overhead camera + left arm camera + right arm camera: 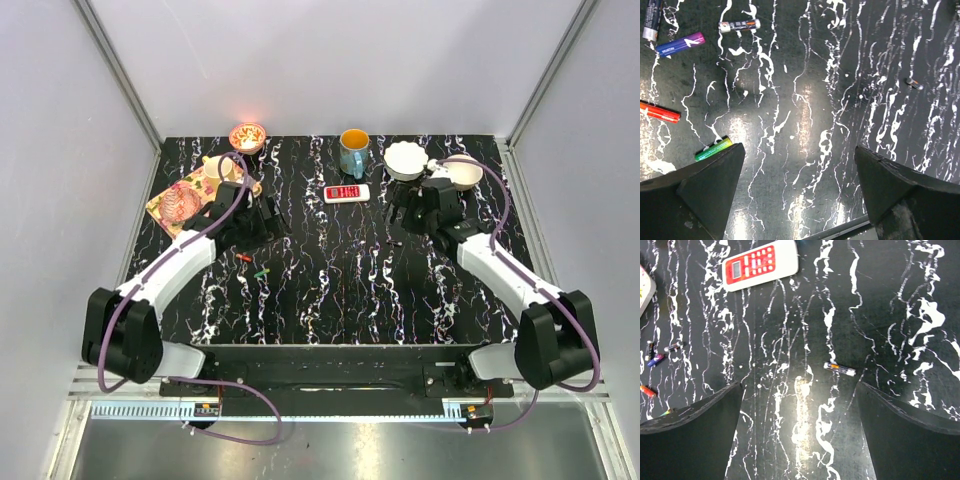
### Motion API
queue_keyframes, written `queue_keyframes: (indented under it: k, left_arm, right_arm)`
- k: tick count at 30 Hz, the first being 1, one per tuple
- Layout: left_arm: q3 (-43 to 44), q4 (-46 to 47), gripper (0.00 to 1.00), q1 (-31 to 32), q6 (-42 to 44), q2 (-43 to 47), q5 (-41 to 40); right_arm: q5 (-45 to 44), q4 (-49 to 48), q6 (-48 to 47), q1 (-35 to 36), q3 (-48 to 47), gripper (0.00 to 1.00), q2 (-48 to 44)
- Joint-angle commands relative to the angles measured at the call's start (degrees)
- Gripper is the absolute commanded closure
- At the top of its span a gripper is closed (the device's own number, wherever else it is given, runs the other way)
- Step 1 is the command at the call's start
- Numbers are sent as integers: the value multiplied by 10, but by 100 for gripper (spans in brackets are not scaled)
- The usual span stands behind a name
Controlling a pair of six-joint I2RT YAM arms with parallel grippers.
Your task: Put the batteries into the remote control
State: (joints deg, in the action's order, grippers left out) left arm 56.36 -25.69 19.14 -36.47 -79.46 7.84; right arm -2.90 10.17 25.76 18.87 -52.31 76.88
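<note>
1. 2 grippers, both with jaws spread wide and nothing held: between the tips of the left gripper (799,149) and of the right gripper (799,385) only the black marbled table (805,90) shows.
2. White remote control (346,193) lies flat at 12 o'clock from the table centre, red button face up. In the right wrist view it sits at 11 o'clock, slightly tilted, well apart from the fingers.
3. In the left wrist view the red battery (660,112) is at 9 o'clock and the green battery (714,149) at 8 o'clock. The green one's end is just beside the left finger's tip; cannot tell whether they touch.
4. In the top view those 2 lie near each other but apart, at 9 o'clock from the table centre and 6 o'clock from the left gripper, well away from the remote.
5. At 11 o'clock in the left wrist view lie 3 more cells: a purple cell (680,44), a white-and-orange cell (739,25), and 1 cut by the frame edge.
6. Alone between the right fingers' line and the remote lies 1 small cell (839,369).
7. At 12 o'clock from the remote stands a blue mug (352,150), with a white bowl (405,160) at its 3 o'clock.
</note>
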Motion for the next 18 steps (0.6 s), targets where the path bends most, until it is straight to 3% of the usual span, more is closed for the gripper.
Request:
queue_keyframes:
  k: [1,11,18]
  left_arm:
    - [-18,51,3,-2,4,57,39]
    - [-52,73,1,3,11,118,32]
    - [-71,68,8,3,16,142,39]
  right_arm:
    - [-2,5,-26,23,-60,0,14]
    - [-32,1,-13,26,-153,0,148]
    - [-32,-31,-27,27,-271,0,280]
